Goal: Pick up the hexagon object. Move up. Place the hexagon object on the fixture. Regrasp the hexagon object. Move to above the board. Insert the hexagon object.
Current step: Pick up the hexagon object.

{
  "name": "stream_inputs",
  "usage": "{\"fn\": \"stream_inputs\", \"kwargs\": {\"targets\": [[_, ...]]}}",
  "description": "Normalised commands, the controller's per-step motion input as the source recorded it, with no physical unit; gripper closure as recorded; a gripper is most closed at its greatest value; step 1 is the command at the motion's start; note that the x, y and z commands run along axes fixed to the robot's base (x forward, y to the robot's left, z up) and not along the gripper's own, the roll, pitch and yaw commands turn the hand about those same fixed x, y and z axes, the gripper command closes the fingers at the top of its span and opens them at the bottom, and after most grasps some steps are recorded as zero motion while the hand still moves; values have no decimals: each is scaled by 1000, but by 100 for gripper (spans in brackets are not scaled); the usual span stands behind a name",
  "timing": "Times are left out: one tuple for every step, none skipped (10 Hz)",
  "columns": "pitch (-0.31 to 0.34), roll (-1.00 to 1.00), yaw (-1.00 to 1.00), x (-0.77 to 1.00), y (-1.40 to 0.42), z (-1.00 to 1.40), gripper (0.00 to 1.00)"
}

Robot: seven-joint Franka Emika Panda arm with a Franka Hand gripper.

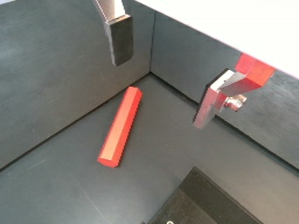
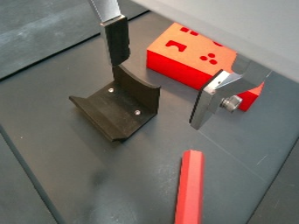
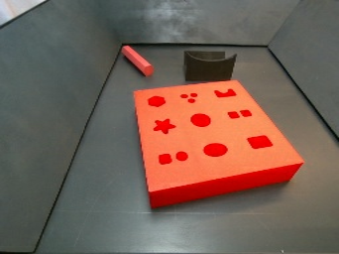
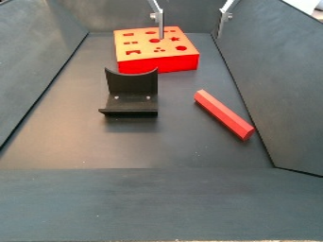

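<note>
The hexagon object is a slim red bar lying flat on the dark floor, also seen as the bar near a side wall and as the bar. The dark fixture stands beside it, off to one side of the red board. In a side view the fixture sits in front of the board. My gripper hangs high above the floor, open, with nothing between its fingers. Only the fingertips of the gripper show at the upper edge of a side view.
Dark grey walls enclose the floor on all sides. The board carries several shaped holes. The bar lies close to one wall, with the fixture beside it near the back wall.
</note>
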Motion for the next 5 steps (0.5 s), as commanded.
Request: {"fn": "stream_inputs", "kwargs": {"targets": [[0,0,0,-77,6,-174,0],[-29,51,306,-283,57,-580,0],[-31,0,486,-471,263,-920,0],[-104,0,531,-569,369,-946,0],[-139,79,486,-637,257,-994,0]]}}
